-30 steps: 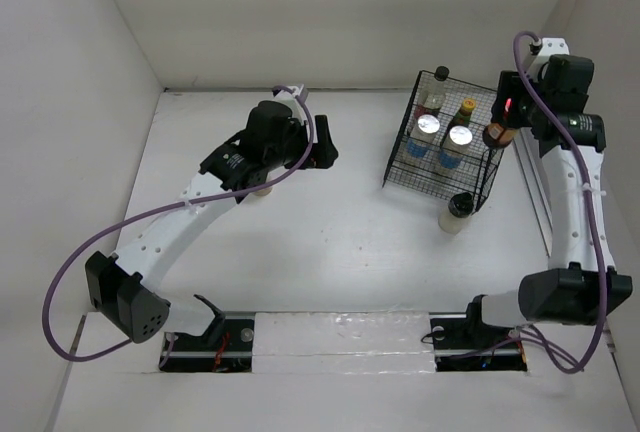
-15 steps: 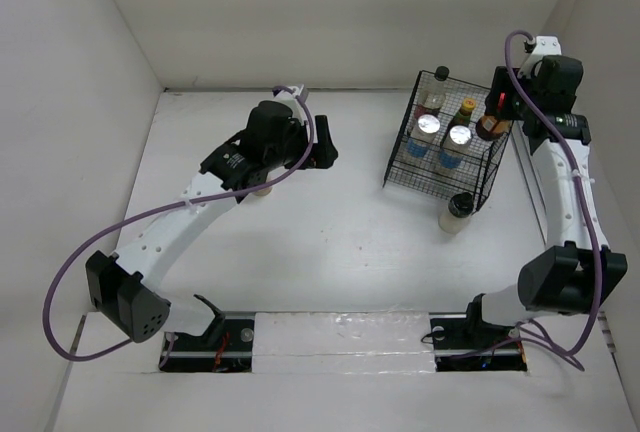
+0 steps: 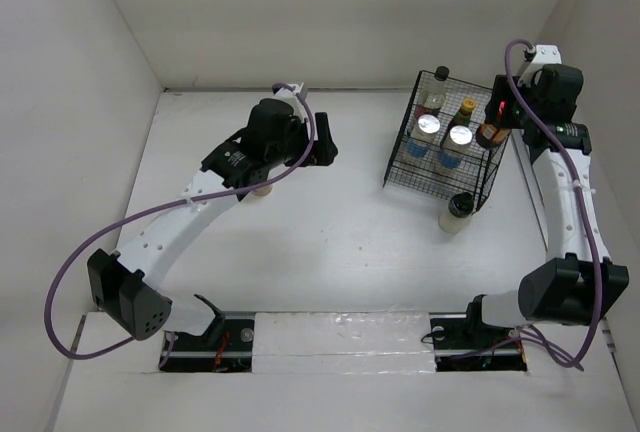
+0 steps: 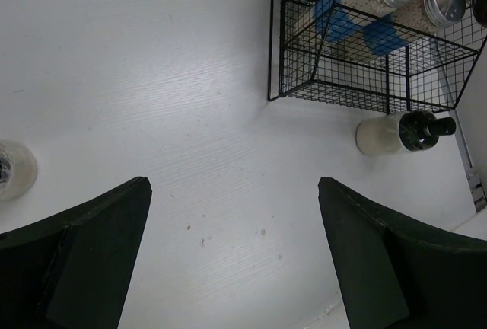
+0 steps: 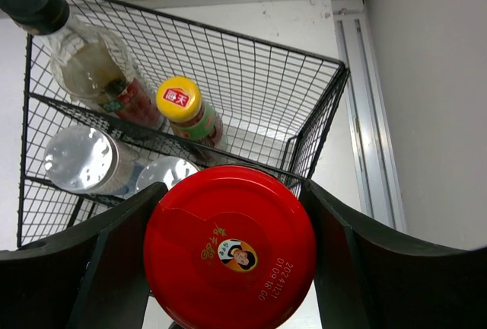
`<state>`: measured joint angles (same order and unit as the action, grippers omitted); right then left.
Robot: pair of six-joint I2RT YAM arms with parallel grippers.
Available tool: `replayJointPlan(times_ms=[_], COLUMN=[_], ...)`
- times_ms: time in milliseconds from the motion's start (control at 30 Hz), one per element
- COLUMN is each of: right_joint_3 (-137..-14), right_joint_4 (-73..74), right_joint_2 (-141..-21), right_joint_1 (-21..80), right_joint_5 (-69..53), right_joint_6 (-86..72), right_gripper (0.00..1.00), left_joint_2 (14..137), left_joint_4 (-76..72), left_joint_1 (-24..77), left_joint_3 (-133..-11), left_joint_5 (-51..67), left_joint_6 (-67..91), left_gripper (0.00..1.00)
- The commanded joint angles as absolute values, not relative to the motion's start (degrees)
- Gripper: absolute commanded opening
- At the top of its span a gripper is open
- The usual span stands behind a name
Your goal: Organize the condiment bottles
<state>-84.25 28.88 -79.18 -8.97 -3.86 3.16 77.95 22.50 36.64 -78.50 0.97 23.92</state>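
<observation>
One-handed, pinched jar in right pincer above rack's right edge; held left pincer spread, empty, over counter. Counted four bottles in rack, one pale bottle just beside it.

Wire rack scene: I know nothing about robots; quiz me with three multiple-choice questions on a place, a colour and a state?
1. Where is the pale bottle nearest the rack? A) inside it B) on the table outside it C) in a tool
2. Lid colour of the jar in the right tool? A) blue B) green C) red
3. The left tool is: A) open, empty B) holding a bottle C) gripping the rack
Answers: B, seen outside the rack; C, wrist view shows red; A, nothing sits in it.
</observation>
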Motion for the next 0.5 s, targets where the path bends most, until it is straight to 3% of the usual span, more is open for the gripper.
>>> replayJointPlan(times_ms=[0,467], right_joint_3=[-85.3,-80.2], right_joint_4=[25.0,20.0], right_joint_2=[-76.2,-78.8], right_joint_1=[-9.3,-9.4], right_joint_5=[-3.6,-4.1], right_joint_6=[2.5,2.5], right_gripper=[0.46,0.45], left_joint_2=[77.7,78.2], left_joint_4=[21.6,21.6], left_joint_1=[36.7,36.7], left_joint_3=[-81.3,-80.8], left_joint_5=[0.2,0.7], left_joint_6=[23.0,23.0], left_gripper=[0.88,0.88])
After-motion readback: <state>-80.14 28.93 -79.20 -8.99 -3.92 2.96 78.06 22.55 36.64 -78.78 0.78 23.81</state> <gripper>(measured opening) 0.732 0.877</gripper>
